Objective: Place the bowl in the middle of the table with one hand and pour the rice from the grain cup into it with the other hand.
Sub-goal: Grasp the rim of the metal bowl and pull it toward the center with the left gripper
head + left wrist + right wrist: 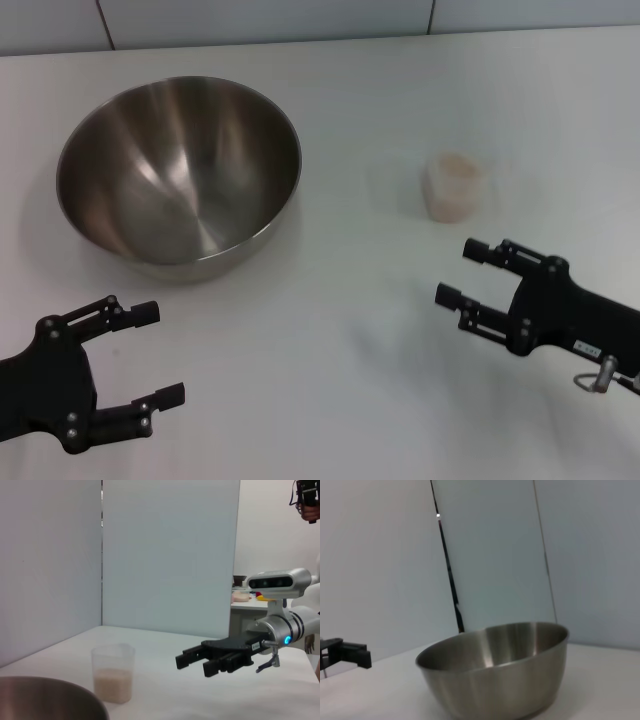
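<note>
Bowl far left on tabletop, empty; grain cup with rice far right. Left end effector wide, right end effector narrower, both empty. Best: grip rim squarely, slide centreward.

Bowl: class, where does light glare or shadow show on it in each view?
Head view: bright streaks inside the bowl, soft shadow on the table at its near side. Right wrist view: pale vertical reflections on its inner wall. Left wrist view: only a dim rim shows.
</note>
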Controlling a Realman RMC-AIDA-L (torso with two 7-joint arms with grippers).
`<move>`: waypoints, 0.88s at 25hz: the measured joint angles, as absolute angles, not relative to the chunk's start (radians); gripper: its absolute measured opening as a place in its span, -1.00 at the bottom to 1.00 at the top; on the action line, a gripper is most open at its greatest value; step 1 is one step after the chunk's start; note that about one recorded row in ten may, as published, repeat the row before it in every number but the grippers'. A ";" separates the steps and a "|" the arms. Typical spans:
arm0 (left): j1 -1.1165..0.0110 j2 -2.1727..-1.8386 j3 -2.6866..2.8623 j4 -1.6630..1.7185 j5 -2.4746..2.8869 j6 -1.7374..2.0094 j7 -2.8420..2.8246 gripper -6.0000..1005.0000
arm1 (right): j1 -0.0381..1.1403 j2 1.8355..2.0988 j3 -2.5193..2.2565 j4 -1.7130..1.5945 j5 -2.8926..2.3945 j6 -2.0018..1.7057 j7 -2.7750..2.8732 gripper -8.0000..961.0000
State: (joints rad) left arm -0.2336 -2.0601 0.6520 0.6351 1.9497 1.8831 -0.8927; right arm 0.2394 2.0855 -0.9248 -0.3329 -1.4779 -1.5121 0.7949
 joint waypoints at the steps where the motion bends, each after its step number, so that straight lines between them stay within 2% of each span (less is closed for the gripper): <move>1: -0.234 -2.060 0.652 0.635 1.950 1.883 -0.893 0.65 | 0.239 2.086 -0.925 -0.331 -1.465 -1.515 0.781 0.47; 22: -0.247 -2.060 0.650 0.635 1.950 1.846 -0.902 0.60 | 0.245 2.088 -0.925 -0.312 -1.419 -1.500 0.746 0.47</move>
